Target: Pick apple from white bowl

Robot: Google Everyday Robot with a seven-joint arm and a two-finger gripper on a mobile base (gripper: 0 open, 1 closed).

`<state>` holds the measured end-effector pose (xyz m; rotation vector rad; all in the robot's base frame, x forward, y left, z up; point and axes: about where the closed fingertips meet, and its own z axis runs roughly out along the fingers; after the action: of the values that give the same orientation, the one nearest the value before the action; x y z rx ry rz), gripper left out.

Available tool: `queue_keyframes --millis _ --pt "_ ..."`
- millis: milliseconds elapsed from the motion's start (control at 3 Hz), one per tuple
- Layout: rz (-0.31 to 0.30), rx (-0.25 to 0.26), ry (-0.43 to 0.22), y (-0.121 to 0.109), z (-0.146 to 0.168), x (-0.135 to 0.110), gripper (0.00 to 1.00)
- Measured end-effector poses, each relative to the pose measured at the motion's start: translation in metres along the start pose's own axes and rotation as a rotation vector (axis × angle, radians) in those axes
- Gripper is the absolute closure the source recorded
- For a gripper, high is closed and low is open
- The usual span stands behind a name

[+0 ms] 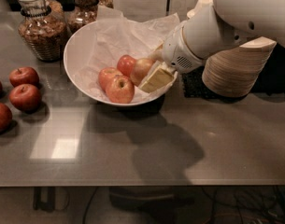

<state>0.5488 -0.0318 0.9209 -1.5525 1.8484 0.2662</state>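
The pale yellow-green apple [140, 69] lies in the large white bowl [81, 45], which is lined with crinkled white paper. It sits to the right of three redder apples [118, 88]. My gripper [149, 72] reaches into the bowl from the right. Its cream-coloured near finger [156, 79] presses against the apple's lower right side. The other finger shows just behind the apple. The gripper is shut on the pale apple, which rests low in the bowl against the red apple behind it [126, 63].
Several dark red apples [24, 97] lie on the grey table at the left. Two glass jars [39, 29] stand at the back left. A stack of beige disposable bowls [233, 71] stands right of the white bowl, under my arm.
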Motion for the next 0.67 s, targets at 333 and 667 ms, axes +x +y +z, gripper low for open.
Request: queue_keyframes --millis 333,667 --pt "-0.012 0.004 -0.031 -0.004 -0.013 -0.006 1.0" --pt "-0.079 0.056 -0.051 -0.012 -0.06 -0.033 1.0"
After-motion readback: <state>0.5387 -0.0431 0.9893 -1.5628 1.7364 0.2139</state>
